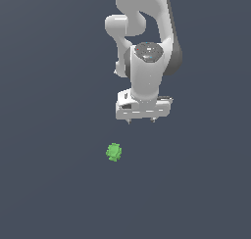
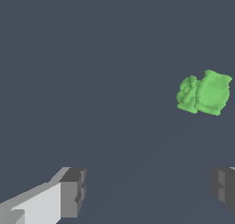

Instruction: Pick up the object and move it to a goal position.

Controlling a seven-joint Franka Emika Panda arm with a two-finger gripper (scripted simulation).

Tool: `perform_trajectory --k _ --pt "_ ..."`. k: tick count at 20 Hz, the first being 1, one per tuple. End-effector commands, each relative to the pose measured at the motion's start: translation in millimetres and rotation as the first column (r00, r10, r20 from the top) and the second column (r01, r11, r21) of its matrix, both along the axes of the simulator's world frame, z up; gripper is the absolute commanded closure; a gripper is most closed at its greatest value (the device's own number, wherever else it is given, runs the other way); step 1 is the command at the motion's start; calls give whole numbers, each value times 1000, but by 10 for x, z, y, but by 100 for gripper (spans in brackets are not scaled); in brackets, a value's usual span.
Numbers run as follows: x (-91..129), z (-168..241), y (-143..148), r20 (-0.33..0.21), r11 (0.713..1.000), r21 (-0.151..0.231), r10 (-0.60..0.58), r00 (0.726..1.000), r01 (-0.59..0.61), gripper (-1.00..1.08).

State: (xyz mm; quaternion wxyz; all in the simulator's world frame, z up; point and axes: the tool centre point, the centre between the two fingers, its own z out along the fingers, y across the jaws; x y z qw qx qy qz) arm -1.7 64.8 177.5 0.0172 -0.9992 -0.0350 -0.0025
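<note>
flat slate-grey floor (image 1: 49, 194) everywhere; your end effector (image 1: 141, 120) hangs spread and empty, upper right of the green object (image 1: 113, 152), not yet aligned for grasping.

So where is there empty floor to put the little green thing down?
Nearly everywhere. The dark floor is bare on the exterior view's left of the green object, on its right, and below it. The only busy spot is above it in that view, where the white gripper hangs with its jaws spread apart and holding nothing.

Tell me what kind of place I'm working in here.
Likely a bare simulator scene: a flat, featureless grey floor, a plain white robot arm, its open gripper and one green lumpy object.
</note>
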Motion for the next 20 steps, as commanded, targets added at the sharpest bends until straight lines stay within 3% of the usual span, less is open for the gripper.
perform_trajectory --k 1,11,20 --pt "0 0 0 0 1000 0 0 1000 0 -92" --pt "104 177 134 42 999 20 31 999 -32 -92" --pt "211 58 -16 33 1000 17 -15 999 15 -92"
